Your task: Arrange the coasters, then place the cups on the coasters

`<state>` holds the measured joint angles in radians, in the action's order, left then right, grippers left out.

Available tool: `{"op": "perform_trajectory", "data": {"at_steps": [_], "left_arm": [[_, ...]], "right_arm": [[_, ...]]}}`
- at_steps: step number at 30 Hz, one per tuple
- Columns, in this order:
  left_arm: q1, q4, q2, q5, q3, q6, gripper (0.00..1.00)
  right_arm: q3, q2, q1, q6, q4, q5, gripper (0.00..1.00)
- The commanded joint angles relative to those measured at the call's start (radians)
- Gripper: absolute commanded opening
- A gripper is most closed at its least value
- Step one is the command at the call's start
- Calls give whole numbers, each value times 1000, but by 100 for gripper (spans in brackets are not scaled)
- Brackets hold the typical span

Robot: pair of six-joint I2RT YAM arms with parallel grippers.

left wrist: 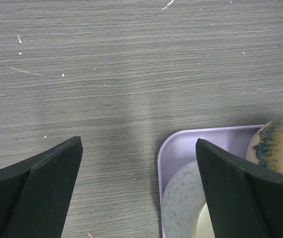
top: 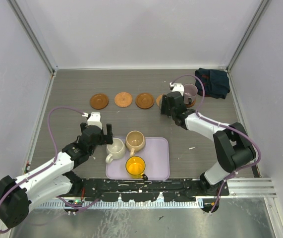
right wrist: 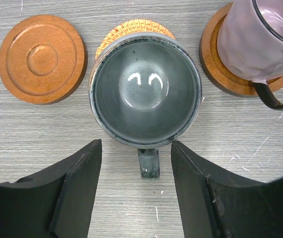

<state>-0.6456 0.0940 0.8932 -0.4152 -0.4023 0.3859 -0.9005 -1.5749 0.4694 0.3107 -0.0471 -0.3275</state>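
Finds right gripper point(right wrist: 136, 147) released, jaws clear either side of the handle point(right wrist: 148, 163) of grey cup point(right wrist: 144, 89); cup seated on woven coaster point(right wrist: 131, 27), mauve cup point(right wrist: 250, 39) on brown coaster point(right wrist: 214, 64) beside. Finds left gripper point(left wrist: 139, 144) spread wide, empty, over tray point(left wrist: 181, 144) corner by cream cup point(left wrist: 181, 198).

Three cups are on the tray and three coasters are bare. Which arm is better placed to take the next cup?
Left. The left gripper is open beside the cream cup at the tray edge. The right gripper is away at the far row, open by the grey-green cup on its coaster.
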Motion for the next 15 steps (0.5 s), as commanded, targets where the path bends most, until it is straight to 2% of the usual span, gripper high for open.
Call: {"op": "perform_trajectory", "data": {"at_steps": [1, 15], "left_arm": [[3, -33, -6, 6, 6, 7, 98], [4, -26, -11, -1, 6, 8, 98]], "right_arm": [[-32, 32, 5, 23, -37, -29, 63], [-7, 0, 5, 65, 19, -19, 63]]}}
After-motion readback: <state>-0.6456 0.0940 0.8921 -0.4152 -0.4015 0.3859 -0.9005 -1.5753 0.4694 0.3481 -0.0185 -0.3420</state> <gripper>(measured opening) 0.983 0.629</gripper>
